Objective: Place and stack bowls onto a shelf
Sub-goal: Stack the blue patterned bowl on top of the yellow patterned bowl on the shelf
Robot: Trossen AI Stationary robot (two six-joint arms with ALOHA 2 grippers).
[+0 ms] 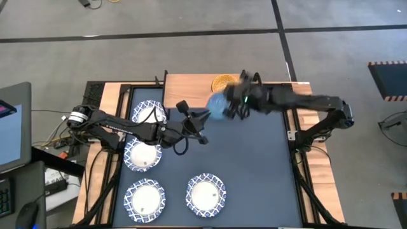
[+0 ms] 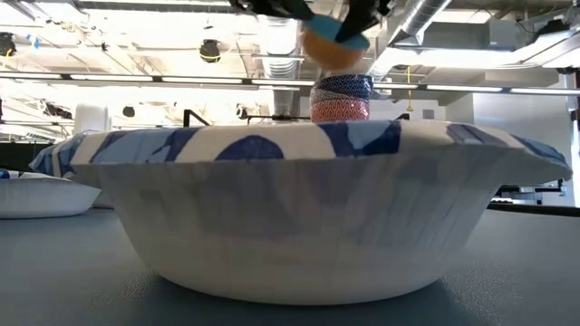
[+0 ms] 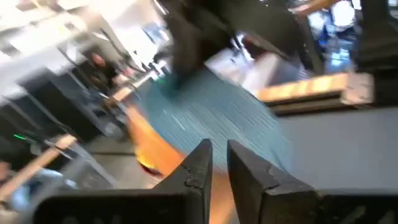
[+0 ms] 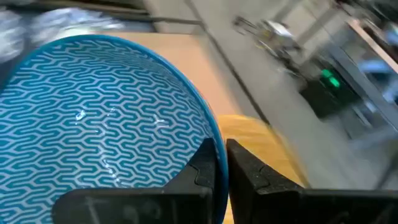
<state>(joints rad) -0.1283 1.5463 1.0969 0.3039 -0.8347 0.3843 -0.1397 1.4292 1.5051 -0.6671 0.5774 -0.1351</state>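
The light blue bowl [image 4: 106,118] hangs in the air over the near edge of the shelf [image 1: 191,86], its rim pinched between the fingers of the right gripper [image 4: 221,165]; in the high view it sits just in front of the yellow bowl [image 1: 222,82], which tops a stack of bowls on the shelf. The left gripper [image 1: 202,121] is just beside the light blue bowl, over the dark table [image 1: 254,165], its fingers nearly together with only a narrow gap and nothing between them. Four wide white bowls [image 1: 147,114] with blue patterned rims stand on the table's left half. The low view shows stacked small bowls [image 2: 342,98] beyond the nearest white bowl.
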